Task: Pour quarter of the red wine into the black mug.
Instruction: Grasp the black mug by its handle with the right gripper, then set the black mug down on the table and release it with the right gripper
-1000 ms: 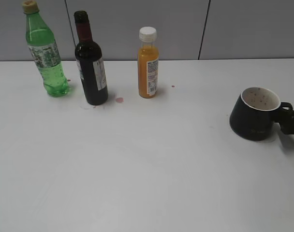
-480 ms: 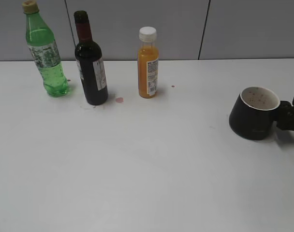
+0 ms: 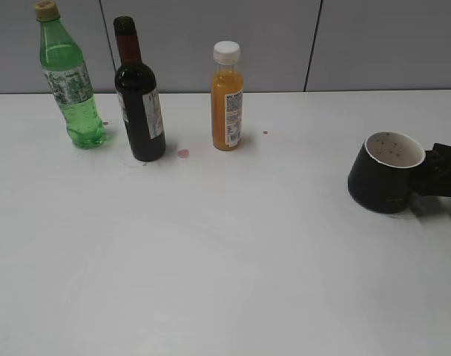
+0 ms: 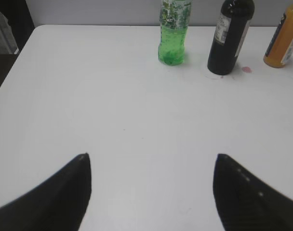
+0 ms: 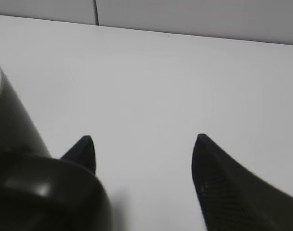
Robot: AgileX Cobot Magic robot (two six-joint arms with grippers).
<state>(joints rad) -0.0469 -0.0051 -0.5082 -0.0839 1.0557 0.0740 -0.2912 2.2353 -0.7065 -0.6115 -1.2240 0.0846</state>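
Wine bottle standing untouched; mug upright at the right tool.

Exterior view: the red wine (image 3: 139, 104) is standing upright between 2 other bottles at the tabletop's (image 3: 225, 259) back left, likely heavy, rigid, slippery glass, best gripped around the body. The black mug (image 3: 387, 173) is standing upright at the right tool (image 3: 440, 176); grip undeterminable here.
Left wrist view: the left tool (image 4: 151, 185) is hanging spread, empty.
Right wrist view: fingers (image 5: 219, 178) are standing apart, mug beside them.

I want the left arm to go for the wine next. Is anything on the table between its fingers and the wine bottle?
Nothing visible. Bare table lies between the left gripper and the wine bottle; the green bottle stands just left of it.
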